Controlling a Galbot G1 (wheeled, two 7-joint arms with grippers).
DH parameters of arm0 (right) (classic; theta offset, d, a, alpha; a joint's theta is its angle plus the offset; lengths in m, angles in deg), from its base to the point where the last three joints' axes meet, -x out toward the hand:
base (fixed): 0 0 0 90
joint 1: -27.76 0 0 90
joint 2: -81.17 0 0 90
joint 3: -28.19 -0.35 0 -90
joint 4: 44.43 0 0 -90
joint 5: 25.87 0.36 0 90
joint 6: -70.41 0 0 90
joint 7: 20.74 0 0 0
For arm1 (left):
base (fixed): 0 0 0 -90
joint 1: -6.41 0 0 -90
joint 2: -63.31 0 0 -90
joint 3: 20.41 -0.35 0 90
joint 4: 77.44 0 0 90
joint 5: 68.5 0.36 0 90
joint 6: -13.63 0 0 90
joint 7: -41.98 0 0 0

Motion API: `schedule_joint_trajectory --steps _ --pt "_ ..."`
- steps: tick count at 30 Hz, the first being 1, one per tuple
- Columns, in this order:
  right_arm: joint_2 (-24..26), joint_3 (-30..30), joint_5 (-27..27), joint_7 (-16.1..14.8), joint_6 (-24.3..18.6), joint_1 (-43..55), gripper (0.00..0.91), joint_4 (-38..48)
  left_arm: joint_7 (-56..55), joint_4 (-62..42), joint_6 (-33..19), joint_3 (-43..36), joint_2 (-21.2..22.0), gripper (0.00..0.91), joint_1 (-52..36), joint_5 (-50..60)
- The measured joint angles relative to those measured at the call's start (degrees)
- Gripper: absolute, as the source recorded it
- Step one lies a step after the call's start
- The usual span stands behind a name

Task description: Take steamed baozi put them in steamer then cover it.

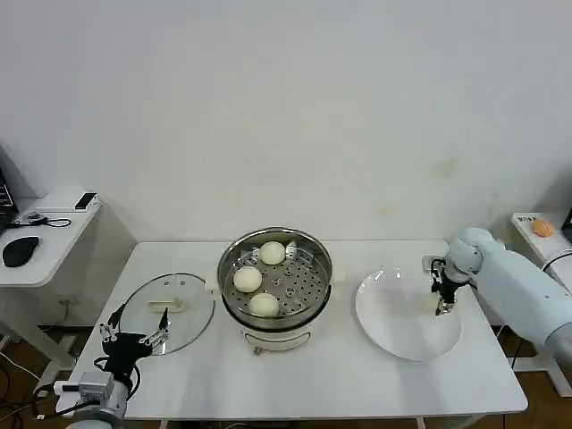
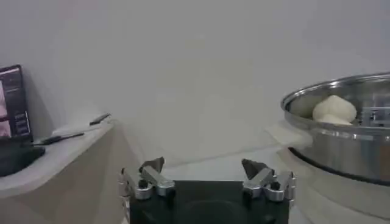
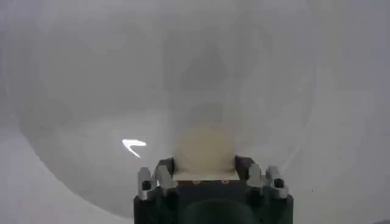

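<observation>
The steamer [image 1: 320, 268] stands at the table's middle with three steamed baozi on its perforated tray: [image 1: 273, 253], [image 1: 248, 279], [image 1: 264, 305]. My right gripper [image 1: 441, 302] points down over the right part of the white plate [image 1: 393, 335]. In the right wrist view it [image 3: 204, 167] is shut on a fourth cream baozi [image 3: 204, 146], just above the plate [image 3: 91, 122]. My left gripper [image 1: 136, 332] waits open at the front left, beside the glass lid [image 1: 170, 308]. The left wrist view shows its spread fingers [image 2: 204, 165] empty, with the steamer [image 2: 341, 149] and two baozi [image 2: 334, 109] beyond.
A low side table [image 1: 54, 237] with a mouse and small devices stands to the left. An orange object [image 1: 542, 228] lies on a stand at the far right. Bare tabletop runs along the front edge [image 1: 313, 384].
</observation>
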Motion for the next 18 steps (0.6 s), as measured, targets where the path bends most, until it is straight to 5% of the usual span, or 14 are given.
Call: schedule_joint_trajectory --steps 18 --pt "-1.0 6.6 13.3 -1.4 4.1 12.2 0.665 -11.1 -0.2 -0.5 -0.4 -0.3 0.0 0.907 -0.8 1.1"
